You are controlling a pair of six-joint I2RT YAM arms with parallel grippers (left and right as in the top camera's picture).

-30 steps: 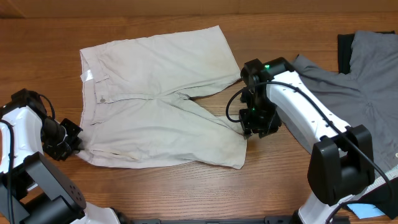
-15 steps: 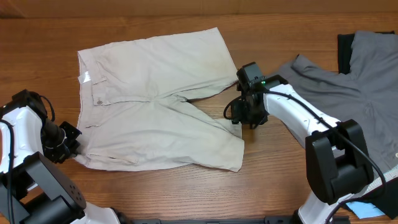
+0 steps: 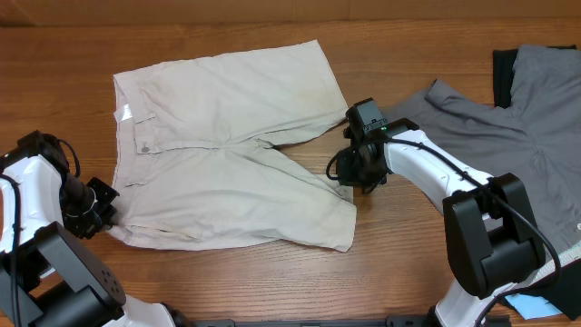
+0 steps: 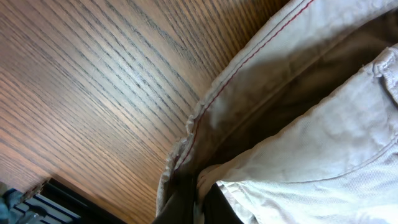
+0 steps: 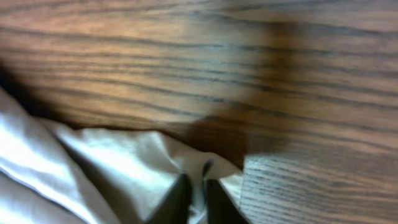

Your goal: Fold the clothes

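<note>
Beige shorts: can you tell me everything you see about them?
The shorts look like light beige cotton, spread flat and a bit wrinkled on the wooden table. The waistband lies toward the left arm and has a small white tag. Both legs point toward the right arm. The left gripper pinches a waistband corner, and the right gripper pinches the nearer leg's hem.

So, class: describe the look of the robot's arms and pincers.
Left arm and right arm: white shells, black joints, looping black cables. Left pincer and right pincer are black. A green light glows on the right wrist.
</note>
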